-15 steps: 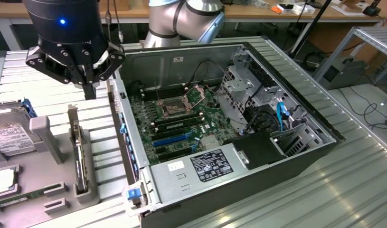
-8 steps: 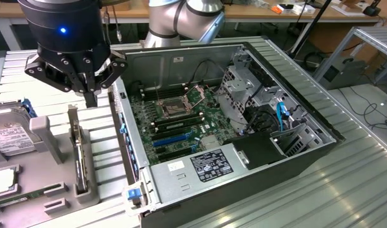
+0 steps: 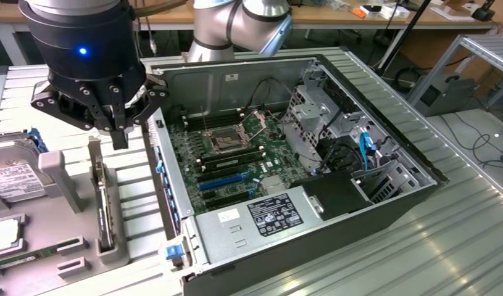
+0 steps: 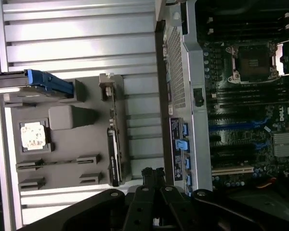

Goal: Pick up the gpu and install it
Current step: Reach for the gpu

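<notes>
- Your end effector (image 3: 120,143) (image 4: 152,174) has its fingers pressed together and carries nothing.
- It hangs fingers-down over the gap between the computer case and the grey parts holder (image 3: 76,237) (image 4: 62,144), which sits on the ribbed metal worktop (image 3: 416,246).
- The gpu (image 3: 103,209) (image 4: 113,156) is below and to one side of the end effector, standing on edge in a slot of that holder. Its metal bracket end is the end farther from the fingertips, and there is clear air between the fingertips and the card.
- In the wrist view the card lies just ahead of the fingertips and slightly to one side of their line.
- Beyond the gpu from the end effector, the holder also carries a hard drive (image 3: 8,176) (image 4: 38,81) and a processor chip (image 4: 33,136).
- On the end effector's other side, you have the open computer case (image 3: 416,169) lying on its side, close beside the holder, with the motherboard (image 3: 234,148) (image 4: 245,96) exposed.
</notes>
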Controlling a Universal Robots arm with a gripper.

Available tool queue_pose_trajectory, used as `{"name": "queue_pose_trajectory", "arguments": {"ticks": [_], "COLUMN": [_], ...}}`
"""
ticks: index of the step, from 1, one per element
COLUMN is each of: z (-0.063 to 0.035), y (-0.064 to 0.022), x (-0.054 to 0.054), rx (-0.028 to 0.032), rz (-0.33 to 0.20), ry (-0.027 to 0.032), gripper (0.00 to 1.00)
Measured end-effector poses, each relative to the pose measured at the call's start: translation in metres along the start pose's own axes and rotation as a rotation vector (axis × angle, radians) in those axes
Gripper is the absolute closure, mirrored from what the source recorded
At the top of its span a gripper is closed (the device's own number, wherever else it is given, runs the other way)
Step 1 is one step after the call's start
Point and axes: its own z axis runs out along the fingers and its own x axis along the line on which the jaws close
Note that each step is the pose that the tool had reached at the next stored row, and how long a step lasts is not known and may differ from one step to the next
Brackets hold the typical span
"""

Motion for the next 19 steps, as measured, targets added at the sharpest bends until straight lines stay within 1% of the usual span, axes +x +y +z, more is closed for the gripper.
{"name": "queue_pose_trajectory", "arguments": {"ticks": [8, 9, 12, 15, 19], "z": [-0.0008, -0.0010, -0.0011, -0.0015, -0.0014], "y": [-0.0201, -0.0242, -0.0289, -0.0354, -0.0356], "x": [-0.002, -0.002, -0.002, -0.003, -0.003], "rx": [0.0001, 0.0001, 0.0000, 0.0002, 0.0000], "rz": [0.000, 0.000, 0.000, 0.000, 0.000], "ry": [0.0001, 0.0000, 0.0000, 0.0001, 0.0000], "gripper": [0.89, 0.89, 0.89, 0.89, 0.89]}}
